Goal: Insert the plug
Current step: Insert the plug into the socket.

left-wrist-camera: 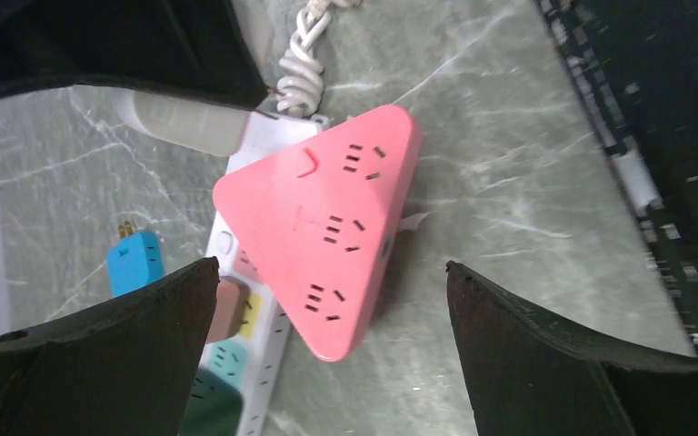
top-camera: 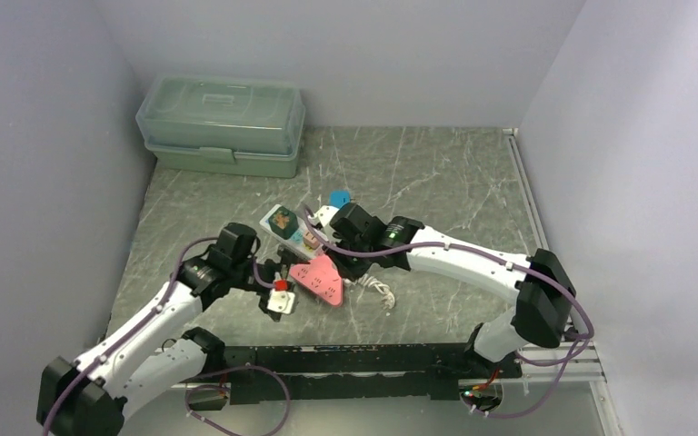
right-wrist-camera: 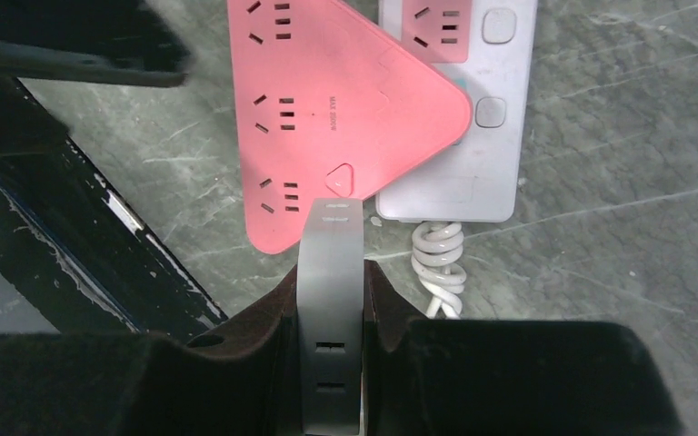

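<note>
**Plug station, grey marbled table: stock as seen**

Setting: grey marbled table (top-camera: 436, 173), closed in by pale walls (top-camera: 373, 54) on three sides.

Near edge: black rail (top-camera: 363, 359) running across, with both arm bases bolted on.

Left gripper (left-wrist-camera: 327, 272): spread as wide as possible, holding nothing. Hung over the table on the left of the pink adapter, which is framed between the two dark fingers (left-wrist-camera: 145, 336) in the wrist view. Touching nothing.

Small red-and-white piece (top-camera: 281, 295): on the left gripper's wrist, above the table. Too small to identify.

Pink adapter (right-wrist-camera: 327, 100): triangular, three socket groups on its face, lying flat, partly on top of the white power strip (right-wrist-camera: 491, 154).

Right gripper (right-wrist-camera: 330, 277): pressed in on the grey plug (right-wrist-camera: 330, 318), one pad on each flat side.

Grey plug: a slim grey block, gripped upright, poised just beside the adapter's corner at the cord end of the strip. Not seated in any socket; contact with the adapter cannot be told.

White cord (right-wrist-camera: 441, 263): twisted, leaving the strip's end and lying on the table.

Blue plug (left-wrist-camera: 134, 262): brass prongs showing, loose on the table just beside the strip's far side.

Far left corner: pale green lidded box (top-camera: 223, 123), closed, against the wall.
</note>
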